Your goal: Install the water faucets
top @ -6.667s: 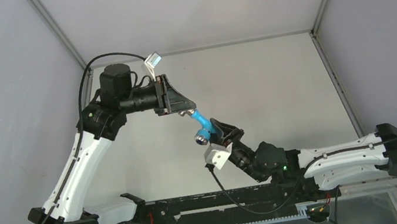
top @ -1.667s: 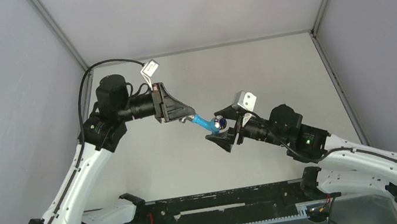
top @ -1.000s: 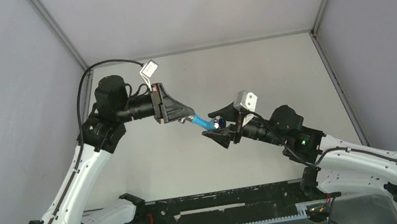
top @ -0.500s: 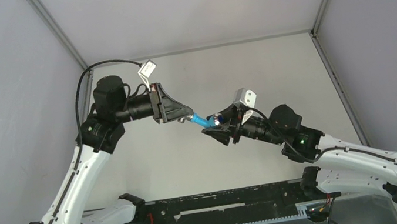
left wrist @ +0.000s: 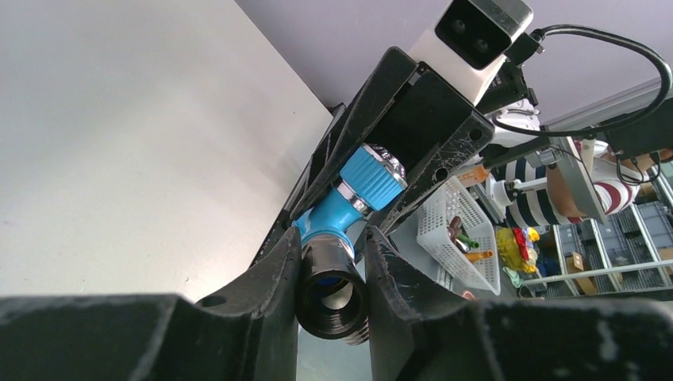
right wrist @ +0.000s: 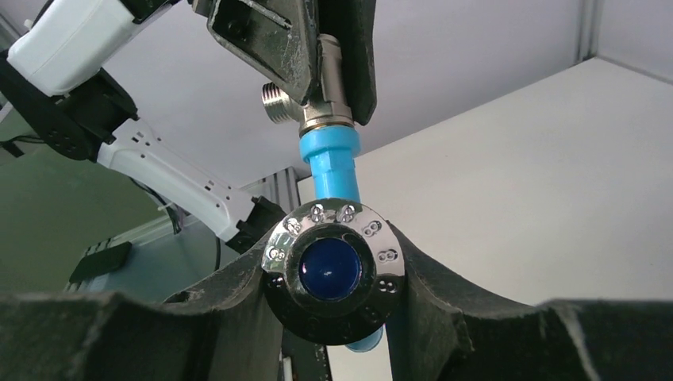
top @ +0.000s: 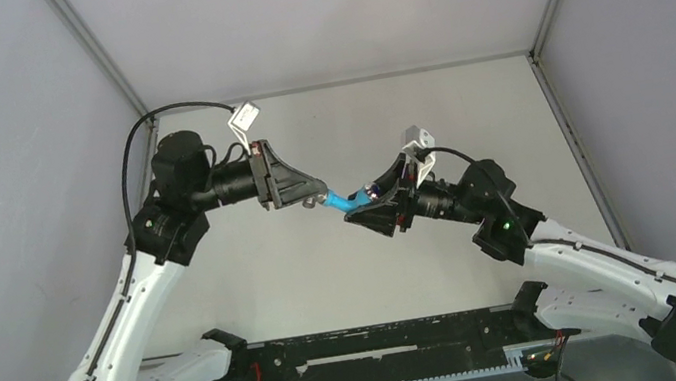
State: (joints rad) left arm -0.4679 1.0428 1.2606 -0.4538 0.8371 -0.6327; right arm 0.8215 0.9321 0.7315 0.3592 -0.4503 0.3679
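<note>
The bright-blue faucet hangs in mid-air above the table, held between both grippers. My left gripper is shut on its silver metal threaded end; the blue body runs away from the fingers. My right gripper is shut on the round chrome-rimmed knob at the other end. The right wrist view also shows the blue neck, the silver threaded stub and the left fingers clamping it. No separate grey fitting shows.
The pale table lies under the arms, with grey walls on three sides. A black rail runs along the near edge between the arm bases. A white basket of small items stands beyond the table.
My right gripper has closed from open around the knob to shut on it, and its wrist has rolled, swinging its camera upward. The left gripper has kept its hold and shifted slightly left.
</note>
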